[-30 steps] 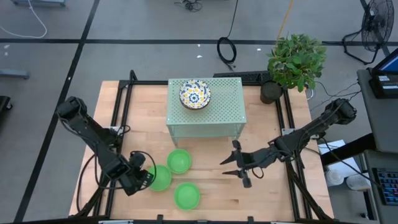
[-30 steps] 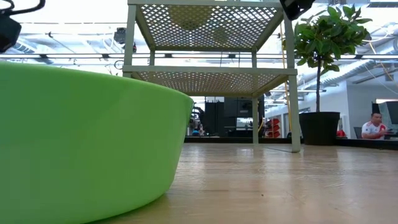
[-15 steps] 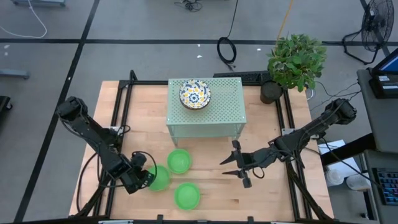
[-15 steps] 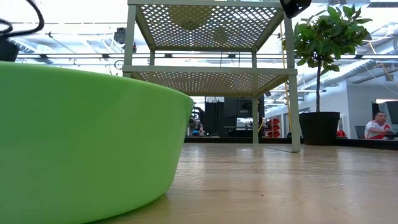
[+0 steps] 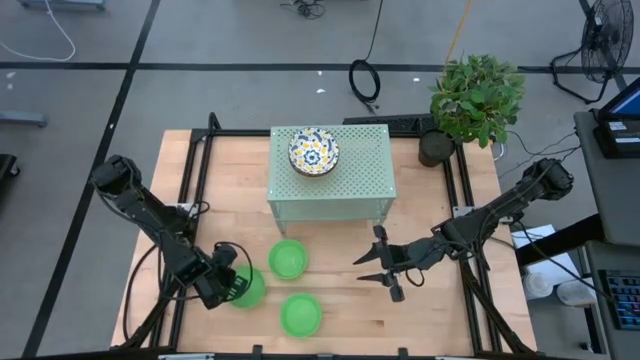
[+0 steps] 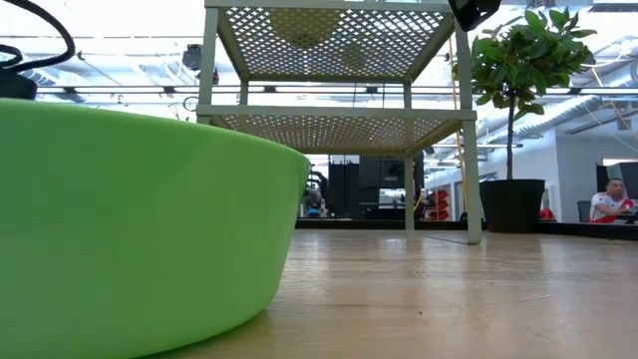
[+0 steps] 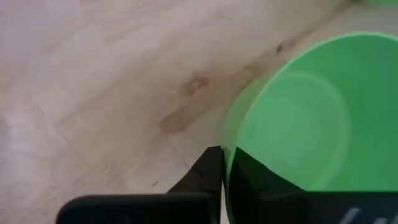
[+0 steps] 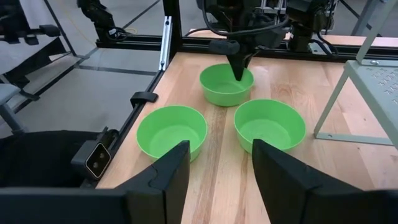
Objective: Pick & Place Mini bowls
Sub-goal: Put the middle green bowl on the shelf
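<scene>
Three plain green mini bowls stand on the wooden table: one at the left (image 5: 250, 288), one nearer the stand (image 5: 288, 258) and one by the near edge (image 5: 300, 314). A white patterned mini bowl (image 5: 313, 150) rests on top of the pale green stand (image 5: 350, 190). My left gripper (image 7: 225, 163) points steeply down and is shut on the left green bowl (image 8: 225, 86). My right gripper (image 5: 385, 272) hangs open right of the bowls, above the table, with nothing between its fingers (image 8: 168, 180). My left gripper pinches the left green bowl's rim (image 7: 227, 142) on the side toward the table's left edge, one finger (image 7: 208, 171) outside the wall and the other inside. The fingers come from above, pointing down. The bowl stands upright with its base on the table.
A potted plant (image 5: 475, 100) stands at the far right corner. Black frame rails (image 5: 195, 190) run along the table's sides. In the low view the near green bowl (image 6: 140, 229) fills the left half. People sit in the room behind (image 6: 608, 204).
My left gripper has sunk onto the left green bowl and covers more of it in the high view. That bowl has shifted a little to the left; the other bowls have stayed where they were.
</scene>
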Motion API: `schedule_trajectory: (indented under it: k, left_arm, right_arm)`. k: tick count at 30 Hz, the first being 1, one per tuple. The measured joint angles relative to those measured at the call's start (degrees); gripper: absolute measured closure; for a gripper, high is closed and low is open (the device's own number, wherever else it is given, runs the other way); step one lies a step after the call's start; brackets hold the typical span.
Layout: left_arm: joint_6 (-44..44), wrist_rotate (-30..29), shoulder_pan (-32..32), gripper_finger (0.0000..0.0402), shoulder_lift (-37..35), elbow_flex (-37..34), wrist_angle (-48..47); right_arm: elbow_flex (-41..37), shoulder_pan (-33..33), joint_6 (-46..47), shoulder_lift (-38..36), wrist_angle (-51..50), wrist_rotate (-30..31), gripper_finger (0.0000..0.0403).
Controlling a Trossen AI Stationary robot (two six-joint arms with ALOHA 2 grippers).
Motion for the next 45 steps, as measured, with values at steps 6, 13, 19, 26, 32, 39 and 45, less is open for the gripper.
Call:
schedule_trajectory:
  k: [6, 13, 19, 26, 32, 39, 45]
  left_arm:
    - [3.56, -6.02, -2.0, 0.0394, -0.02, 3.0, -0.07]
    - [16.75, -21.36, -5.78, 0.0396, -0.07, 13.11, 0.25]
    - [59.13, -41.59, -9.51, 0.0396, -0.07, 17.86, 18.66]
    - [99.36, -64.77, -6.99, 0.0396, 3.15, 17.57, 40.69]
    - [113.13, -56.86, 3.54, 0.0388, 6.37, 17.53, 51.41]
    - [137.17, -57.39, 13.91, 0.0391, 9.15, 17.53, 73.59]
    - [147.96, -48.85, 19.38, 0.0394, 9.77, 18.6, 79.76]
  right_arm:
    - [0.0, 0.0, -0.02, 0.0, -0.01, 0.02, 0.0243]
    - [0.02, 0.0, -0.02, 0.0, -0.04, 0.04, 0.0243]
    - [0.02, 0.68, -0.18, -0.22, -1.21, -0.75, 0.0243]
    - [0.02, 3.82, -2.93, -2.24, -0.83, -4.7, 0.0243]
    - [0.02, 9.15, -6.1, -2.54, 1.66, -4.54, 0.0243]
    - [0.02, 16.81, -9.95, -2.54, 2.97, 23.63, 0.0243]
    - [0.02, 20.84, -13.59, -2.54, 2.7, 50.01, 0.0243]
